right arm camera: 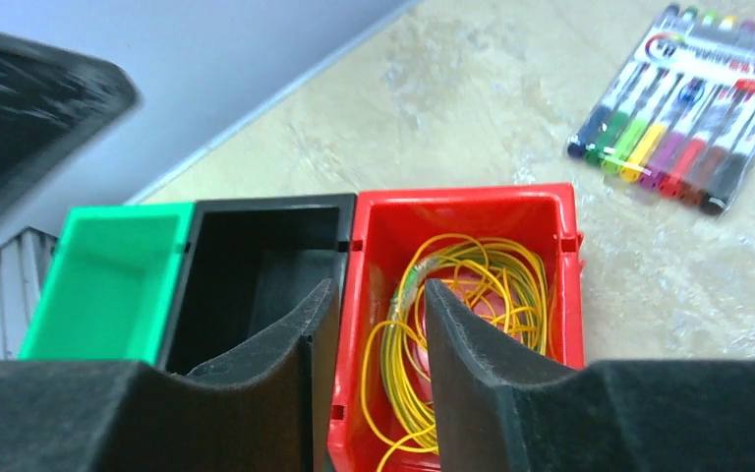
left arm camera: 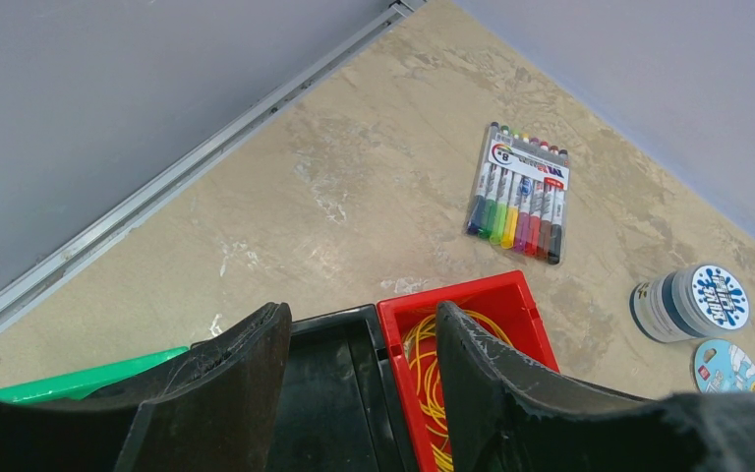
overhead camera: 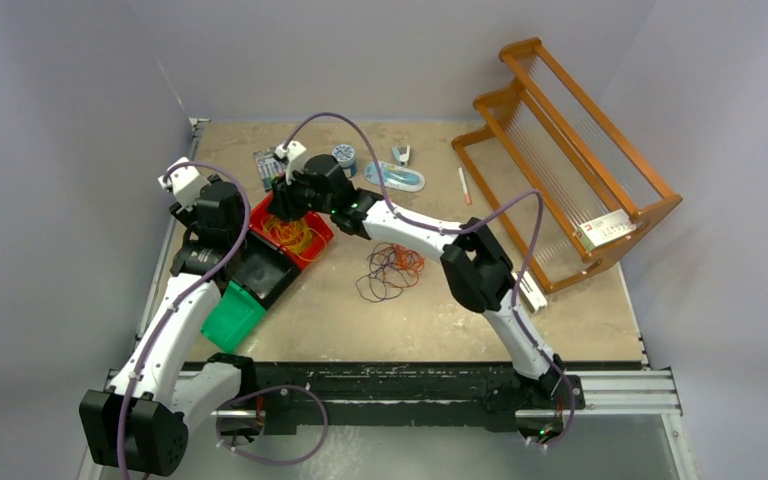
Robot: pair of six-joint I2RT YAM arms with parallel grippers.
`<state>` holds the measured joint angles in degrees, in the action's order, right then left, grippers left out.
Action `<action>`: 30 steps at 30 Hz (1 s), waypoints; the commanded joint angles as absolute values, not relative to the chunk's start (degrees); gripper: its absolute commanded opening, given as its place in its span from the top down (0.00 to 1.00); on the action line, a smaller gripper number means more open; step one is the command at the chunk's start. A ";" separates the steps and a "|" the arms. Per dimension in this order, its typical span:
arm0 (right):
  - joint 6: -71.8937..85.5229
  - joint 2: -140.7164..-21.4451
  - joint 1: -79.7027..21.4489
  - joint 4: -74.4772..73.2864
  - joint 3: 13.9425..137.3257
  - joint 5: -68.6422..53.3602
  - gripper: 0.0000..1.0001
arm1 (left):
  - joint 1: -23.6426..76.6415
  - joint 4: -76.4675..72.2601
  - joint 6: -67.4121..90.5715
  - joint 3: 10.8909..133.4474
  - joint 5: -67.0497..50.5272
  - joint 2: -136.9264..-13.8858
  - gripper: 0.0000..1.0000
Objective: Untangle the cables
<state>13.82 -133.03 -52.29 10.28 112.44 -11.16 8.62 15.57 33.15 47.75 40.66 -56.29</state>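
Yellow cables (right arm camera: 472, 295): we see thin, bendy loops piled in the shiny red plastic box (right arm camera: 472, 202).
Other cables (overhead camera: 392, 270): a purple and orange tangle on the rough table (overhead camera: 440, 330), at four o'clock from that box.
Right gripper (right arm camera: 380, 287): soft black fingers apart, holding nothing.
Left gripper (left arm camera: 359, 315): wide apart, empty.

A tan, mottled table (overhead camera: 560, 310) fills the middle, scuffed pale in places. Plain grey-lilac walls close it in: one at 9 o'clock (overhead camera: 60, 120), one at 12 (overhead camera: 390, 50) and one at 3 (overhead camera: 730, 120). A thin metal strip (left arm camera: 157, 192) runs where the table meets the 9 o'clock wall. At 2 o'clock an orange wooden rack (overhead camera: 565, 165) stands tilted, strung with fine wires. A metal rail (overhead camera: 610, 385) edges the table at 6 o'clock. The light is soft and even, and the shadows are faint.
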 commanded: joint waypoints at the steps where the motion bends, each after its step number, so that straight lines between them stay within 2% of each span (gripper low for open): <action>1: 12.84 -126.90 -52.20 14.18 109.66 -9.55 0.58 | 8.04 14.80 31.55 49.52 40.34 -55.81 0.45; 4: 13.08 -124.15 -52.16 15.36 106.00 -8.33 0.54 | 7.93 14.85 31.50 49.50 40.19 -55.74 0.45; 12: 17.05 -112.74 -51.38 21.86 86.47 -3.86 0.53 | 7.87 14.02 30.48 49.49 36.46 -55.92 0.45; 15: 20.68 -110.18 -51.09 25.22 80.14 -3.45 0.53 | 7.80 12.49 28.94 49.31 30.87 -56.89 0.45; 22: 29.25 -111.48 -50.35 29.71 73.87 -6.16 0.52 | 7.82 11.17 25.68 49.71 20.88 -60.12 0.47; 27: 32.85 -109.76 -49.02 31.53 69.30 -4.86 0.52 | 8.18 12.35 22.57 51.59 8.78 -66.41 0.48; 30: 34.00 -106.78 -46.80 32.12 65.23 -4.27 0.52 | 9.60 14.27 20.93 53.20 6.90 -69.84 0.49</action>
